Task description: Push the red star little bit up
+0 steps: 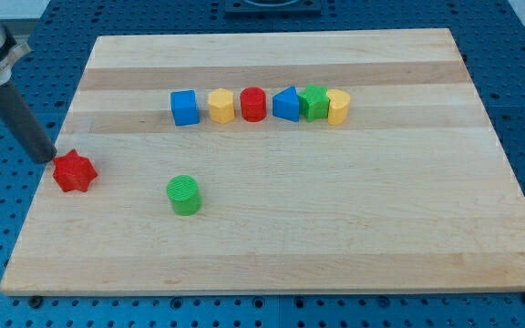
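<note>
The red star (74,171) lies near the left edge of the wooden board (335,228). My tip (43,158) is at the board's left edge, just up and left of the red star, close to it or touching it. The dark rod rises from there toward the view's top left.
A row of blocks sits in the upper middle: a blue cube (184,107), a yellow block (221,106), a red cylinder (252,105), a blue triangle (286,104), a green block (314,101) and a yellow block (338,107). A green cylinder (185,195) stands right of the star.
</note>
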`<state>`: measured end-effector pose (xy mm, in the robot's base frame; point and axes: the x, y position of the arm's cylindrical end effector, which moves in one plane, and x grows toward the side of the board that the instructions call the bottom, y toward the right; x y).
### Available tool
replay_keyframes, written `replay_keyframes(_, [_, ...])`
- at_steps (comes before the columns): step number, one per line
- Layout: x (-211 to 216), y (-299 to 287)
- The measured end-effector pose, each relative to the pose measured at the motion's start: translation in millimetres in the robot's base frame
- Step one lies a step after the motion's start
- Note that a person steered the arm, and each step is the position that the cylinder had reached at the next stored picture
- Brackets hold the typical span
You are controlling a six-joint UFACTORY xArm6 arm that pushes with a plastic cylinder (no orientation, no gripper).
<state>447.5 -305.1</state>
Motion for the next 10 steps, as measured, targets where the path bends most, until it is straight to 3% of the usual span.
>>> replay_keyframes(2, [41,6])
replay_keyframes(5, [37,140])
replay_keyframes(7, [-17,123])
replay_keyframes(10, [71,92])
